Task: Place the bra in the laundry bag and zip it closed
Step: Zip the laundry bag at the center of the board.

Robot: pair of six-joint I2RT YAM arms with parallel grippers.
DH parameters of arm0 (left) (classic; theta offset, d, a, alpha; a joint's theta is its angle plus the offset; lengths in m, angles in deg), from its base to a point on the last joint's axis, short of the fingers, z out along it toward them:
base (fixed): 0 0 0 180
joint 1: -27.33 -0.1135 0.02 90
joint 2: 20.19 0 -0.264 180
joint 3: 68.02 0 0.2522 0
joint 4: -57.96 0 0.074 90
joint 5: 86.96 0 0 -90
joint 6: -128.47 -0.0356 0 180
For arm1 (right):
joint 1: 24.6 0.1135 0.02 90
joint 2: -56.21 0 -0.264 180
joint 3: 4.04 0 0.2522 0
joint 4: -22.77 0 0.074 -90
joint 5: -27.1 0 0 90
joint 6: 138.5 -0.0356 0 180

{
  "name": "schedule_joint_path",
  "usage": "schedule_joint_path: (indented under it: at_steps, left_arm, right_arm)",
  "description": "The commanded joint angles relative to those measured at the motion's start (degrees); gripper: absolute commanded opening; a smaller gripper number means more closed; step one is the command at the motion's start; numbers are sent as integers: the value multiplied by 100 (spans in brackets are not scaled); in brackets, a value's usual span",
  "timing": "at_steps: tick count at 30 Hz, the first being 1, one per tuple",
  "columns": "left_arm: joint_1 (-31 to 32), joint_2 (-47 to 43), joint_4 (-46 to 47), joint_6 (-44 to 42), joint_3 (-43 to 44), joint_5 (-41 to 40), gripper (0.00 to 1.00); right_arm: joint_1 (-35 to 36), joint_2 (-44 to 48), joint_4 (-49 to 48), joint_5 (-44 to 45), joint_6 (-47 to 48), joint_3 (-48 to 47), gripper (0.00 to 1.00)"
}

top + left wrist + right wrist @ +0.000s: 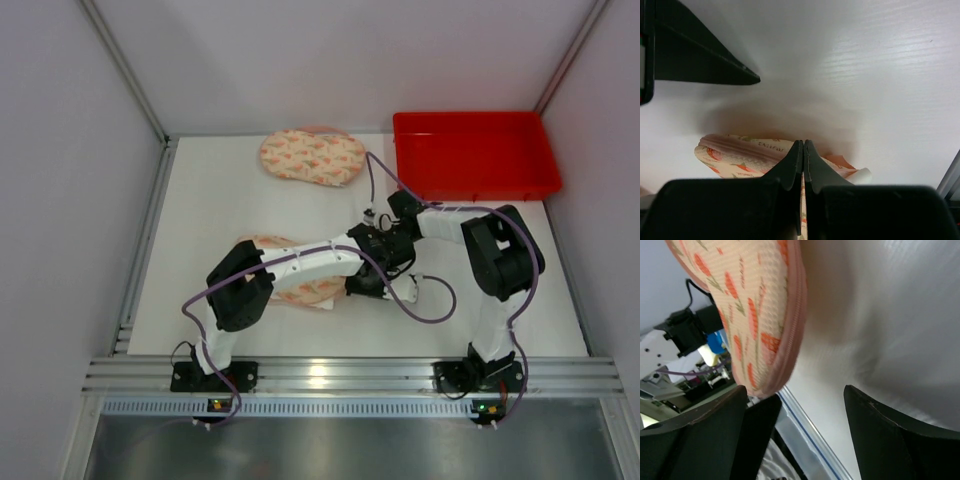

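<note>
So, laundry bag [308,292]: peach fabric with a red flower print, lying flat on the tabletop [220,220] just left of center in the overhead view, mostly hidden under the left arm's forearm.
Zipper [799,315]: pink tape running along the bag's edge. It's easy to see in the right wrist view, and it also shows as a pink band across the bag in the left wrist view.
Left end effector [803,145]: fingers pressed together, tips right at the bag's edge. A thin sliver of the print shows in the slit between them, so it looks clamped on the bag.
Right end effector [796,390]: fingers wide apart with nothing between them except bare tabletop. The rounded end of the bag sits at the upper left of that view, its tip just beside the finger [705,440] on the left.
Arms: both reach in and meet around the middle of the overhead frame, at the right-hand end of the bag, with the wrists crowded close together.
Bra: honestly can't pick it out for sure in any view.
Printed piece [312,157]: bean-shaped thing in the same print, top center of the overhead view, well apart from the bag and both arms. Can't tell what it is.
Red bin [475,155]: upper right of the frame, just beside the printed piece.
Purple cable [430,315]: fixed to the arm, loops in the air above the tabletop right of center, below the wrists.
</note>
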Motion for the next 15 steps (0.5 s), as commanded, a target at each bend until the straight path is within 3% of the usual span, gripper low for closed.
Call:
schedule_joint_path:
  at_steps: [1,3,5,6,7,8,9,10,11,15]
  left_arm:
    - [55,42,86,-149,243,57,0]
    - [55,51,86,-131,244,92,0]
    - [81,59,86,-122,261,57,0]
    - [81,60,86,-96,252,57,0]
    - [90,60,86,-87,252,66,0]
    - [98,33,77,-78,244,83,0]
    - [107,16,69,-61,200,127,0]
    - [125,-54,77,-61,165,153,0]
    - [160,-98,77,-43,51,171,0]
    - [300,-318,77,36,-292,189,0]
  right_arm:
    - [45,67,-551,-439,-479,-69,79]
    - [62,-39,-639,-579,-550,-104,75]
    - [124,-197,-692,-737,-621,-131,59]
    - [141,-223,-701,-764,-621,-148,51]
    - [176,-232,-692,-765,-612,-148,34]
    - [185,-241,-701,-730,-586,-148,26]
    - [168,-250,-579,-686,-551,-183,11]
    - [159,-268,-517,-659,-437,-262,5]
    - [168,-285,-464,-624,-384,-324,0]
    - [54,-391,-385,-598,-348,-517,0]
